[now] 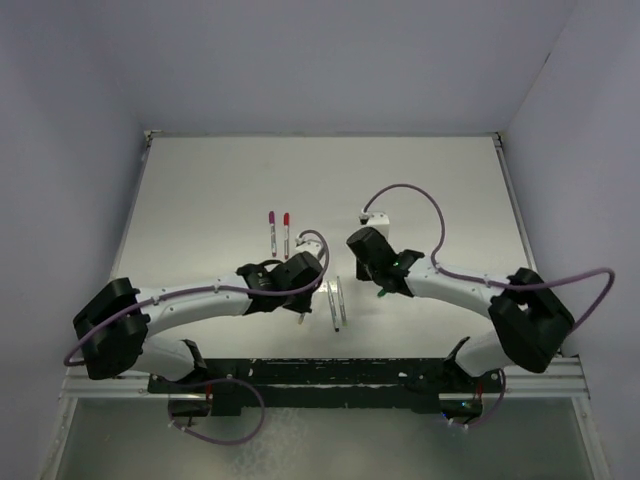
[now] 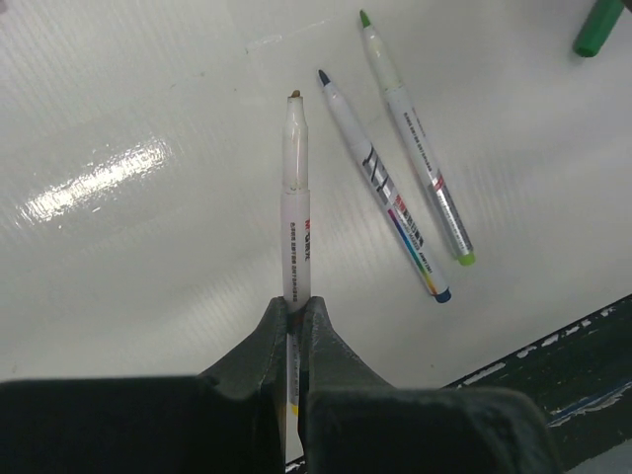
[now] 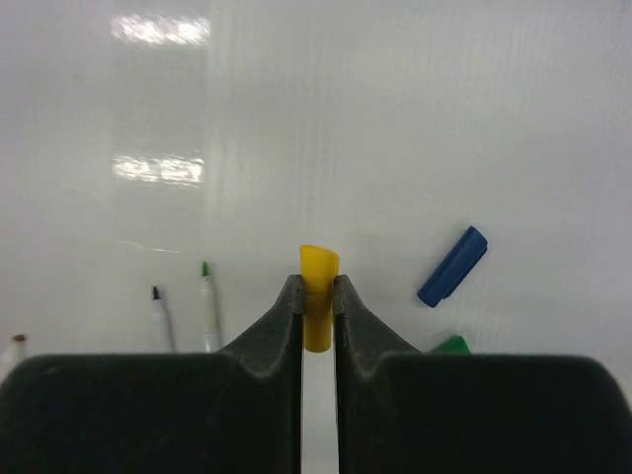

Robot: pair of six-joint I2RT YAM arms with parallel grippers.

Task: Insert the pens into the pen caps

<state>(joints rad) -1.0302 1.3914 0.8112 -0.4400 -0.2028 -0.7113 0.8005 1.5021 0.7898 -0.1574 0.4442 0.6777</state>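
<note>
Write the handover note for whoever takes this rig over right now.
Left gripper: shut on an uncapped pen, tip pointing away from the fingers.
Right gripper: shut on the yellow cap.
Loose: blue-tipped pen and green-tipped pen lie side by side between the arms, uncapped; blue cap and green cap lie near the right gripper.
Done, it appears: magenta-capped pen and red-capped pen, farther back.
Left: join the held pen and yellow cap, then cap blue and green.

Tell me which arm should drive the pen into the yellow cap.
Left: the left fingers clamp the pen, tip free; the right fingers just hold the yellow cap.
</note>
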